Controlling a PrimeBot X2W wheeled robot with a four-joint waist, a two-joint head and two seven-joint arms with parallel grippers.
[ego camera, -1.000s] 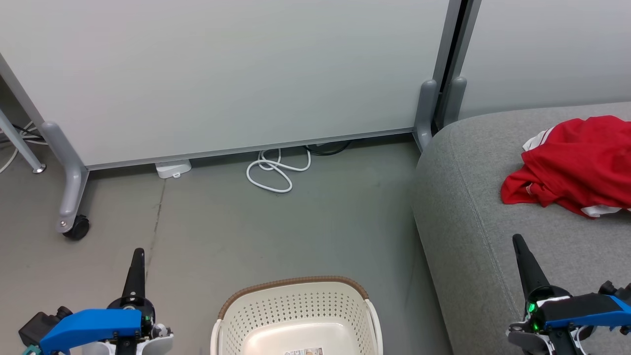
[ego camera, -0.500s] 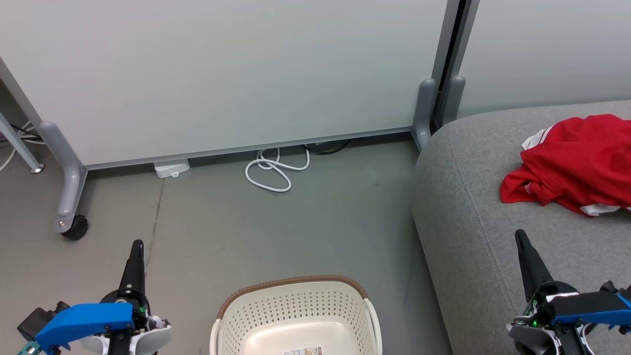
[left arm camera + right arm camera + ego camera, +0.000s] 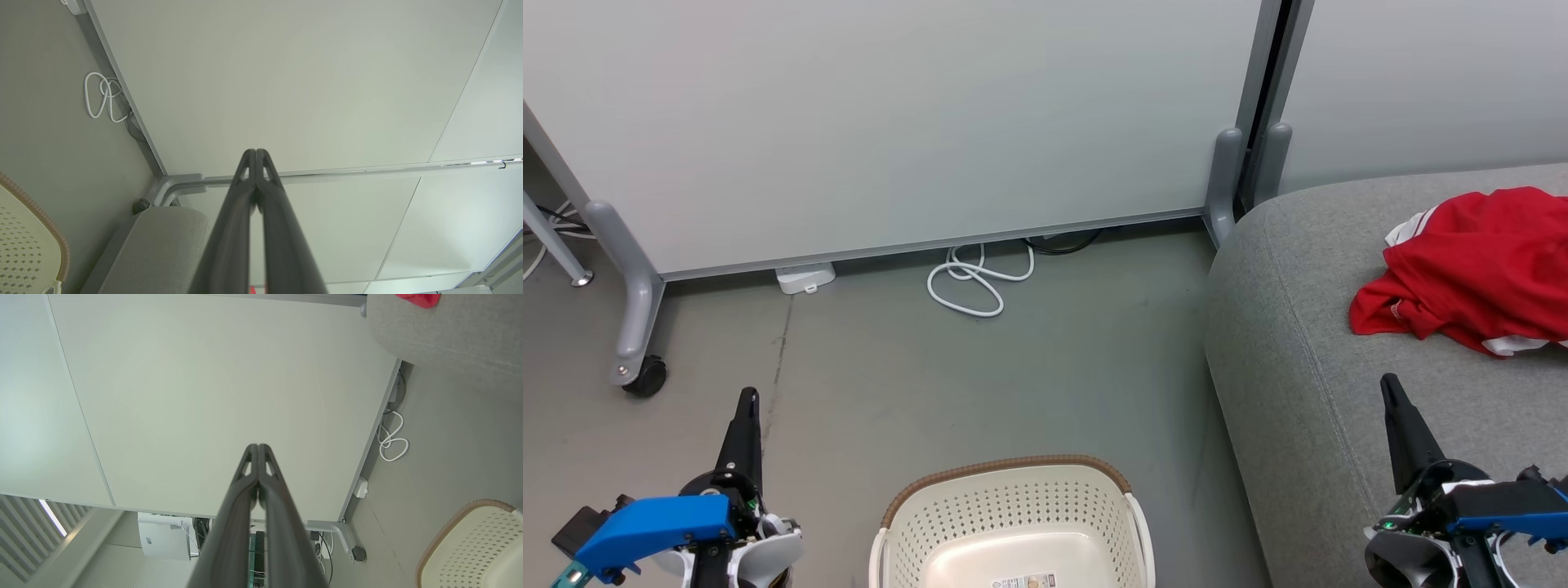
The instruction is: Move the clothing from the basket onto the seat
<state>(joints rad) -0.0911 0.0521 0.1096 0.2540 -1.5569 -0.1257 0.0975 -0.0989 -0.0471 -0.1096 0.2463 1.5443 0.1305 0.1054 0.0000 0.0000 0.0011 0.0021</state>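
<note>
Clothing point(image 3: 1470, 269) lies heaped on the seat point(image 3: 1307, 367), well apart from the basket point(image 3: 1013, 510). What I can see of the basket's floor is bare, so I judge the move finished, though its near part is out of frame. Left gripper point(image 3: 745, 400) and right gripper point(image 3: 1388, 388) have jaws pressed together, empty. Since a second ago both fingertips sit slightly higher, the camera has drifted, and the heap is unmoved.

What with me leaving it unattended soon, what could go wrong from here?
1. The basket is cut off at its near side, so something might lie there unseen.
2. The white cable loops on the floor ahead; wheels could snag it if the robot rolls forward.
3. The shut right gripper hangs near the seat; a turn might scrape it.
</note>
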